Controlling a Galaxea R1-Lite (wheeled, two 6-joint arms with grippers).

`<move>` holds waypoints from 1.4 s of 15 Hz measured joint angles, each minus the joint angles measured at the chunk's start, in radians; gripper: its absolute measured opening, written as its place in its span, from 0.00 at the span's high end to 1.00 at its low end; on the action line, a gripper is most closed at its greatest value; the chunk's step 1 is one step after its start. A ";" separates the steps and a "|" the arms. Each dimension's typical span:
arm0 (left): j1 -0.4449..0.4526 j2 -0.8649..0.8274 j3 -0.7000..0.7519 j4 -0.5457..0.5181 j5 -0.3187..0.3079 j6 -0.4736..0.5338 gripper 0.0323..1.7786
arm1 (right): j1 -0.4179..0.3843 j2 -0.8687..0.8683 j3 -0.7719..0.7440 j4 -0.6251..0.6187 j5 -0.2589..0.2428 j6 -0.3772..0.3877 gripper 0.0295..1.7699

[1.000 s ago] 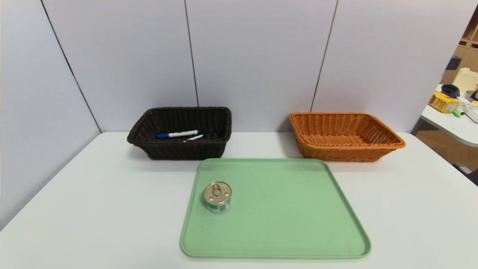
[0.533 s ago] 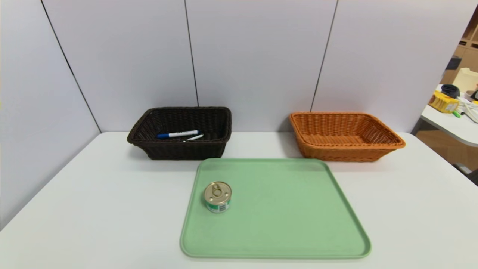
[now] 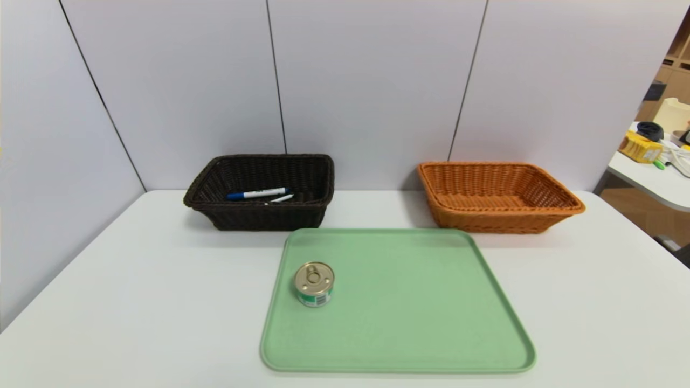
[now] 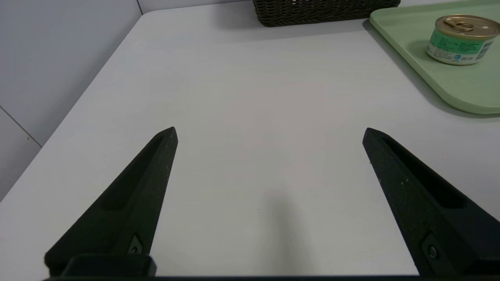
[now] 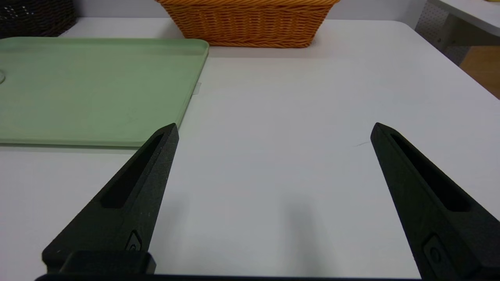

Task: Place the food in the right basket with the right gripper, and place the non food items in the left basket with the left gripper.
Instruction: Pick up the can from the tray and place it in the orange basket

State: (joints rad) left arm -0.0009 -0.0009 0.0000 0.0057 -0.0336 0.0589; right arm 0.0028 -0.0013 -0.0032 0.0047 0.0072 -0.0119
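Nothing has moved since the earlier head frames; can, pens and baskets sit where they were. Nearest me, neither arm shows in the head view, but each wrist camera shows its own pair of black fingers spread wide over bare white table [image 3: 135, 302], holding nothing: the left gripper [image 4: 269, 134] and the right gripper [image 5: 273, 130]. One green tray [image 3: 409, 302] fills the lower centre of the head view, and on its left part stands one tin can [image 3: 314, 291], upright, gold pull-tab lid up; its green-and-white label carries small print and a barcode I can't read. At upper left of centre, the dark brown basket [image 3: 264, 215] holds two pens: a blue-capped marker [image 3: 257, 193] with writing too small to read, and a thin white pen [image 3: 280, 199] half hidden by the rim. At upper right sits the orange basket [image 3: 496, 218].
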 joint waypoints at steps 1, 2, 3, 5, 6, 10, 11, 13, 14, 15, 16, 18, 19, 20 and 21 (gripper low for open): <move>0.000 0.000 0.000 0.000 0.000 0.000 0.05 | 0.000 0.000 0.000 0.000 0.000 0.000 0.04; 0.000 0.000 0.000 0.000 0.000 0.000 0.05 | 0.000 0.000 0.000 0.000 0.000 0.000 0.04; 0.000 0.000 0.000 0.000 0.000 0.000 0.05 | 0.000 0.000 0.000 0.000 0.000 0.000 0.04; 0.000 0.000 0.000 0.000 0.000 0.000 0.05 | 0.000 0.002 -0.002 0.017 0.001 -0.004 0.04; 0.000 0.000 0.000 0.000 0.000 -0.001 0.05 | 0.000 0.012 -0.005 0.017 -0.001 -0.003 0.04; 0.001 0.000 0.000 0.000 0.000 -0.001 0.05 | 0.003 0.127 -0.082 0.036 0.005 0.001 0.04; 0.001 0.000 0.000 0.000 0.000 0.000 0.05 | 0.006 0.176 -0.116 0.045 0.007 0.001 0.04; 0.001 0.000 0.000 0.000 0.000 -0.001 0.05 | 0.021 0.302 -0.195 0.056 0.010 0.001 0.04; 0.001 0.001 0.000 0.000 0.000 0.000 0.05 | 0.032 0.372 -0.234 0.055 0.010 0.001 0.04; 0.001 0.001 0.000 0.000 0.000 -0.001 0.05 | 0.043 0.452 -0.276 0.054 0.012 0.001 0.04; 0.001 0.001 0.000 0.000 0.000 -0.001 0.05 | 0.053 0.531 -0.315 0.053 0.015 0.000 0.04; 0.001 0.001 0.000 0.000 0.000 -0.001 0.05 | 0.075 0.704 -0.409 0.047 0.018 -0.002 0.04; 0.001 0.001 0.000 0.000 0.000 -0.001 0.05 | 0.088 0.791 -0.463 0.044 0.018 -0.004 0.04; 0.001 0.001 0.000 0.000 0.000 -0.001 0.05 | 0.101 0.878 -0.517 0.043 0.019 -0.006 0.04; 0.001 0.001 0.000 0.000 0.000 0.000 0.05 | 0.119 0.971 -0.574 0.041 0.020 -0.011 0.04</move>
State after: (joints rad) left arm 0.0000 0.0000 0.0000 0.0062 -0.0336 0.0585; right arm 0.1221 0.9698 -0.5768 0.0455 0.0272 -0.0234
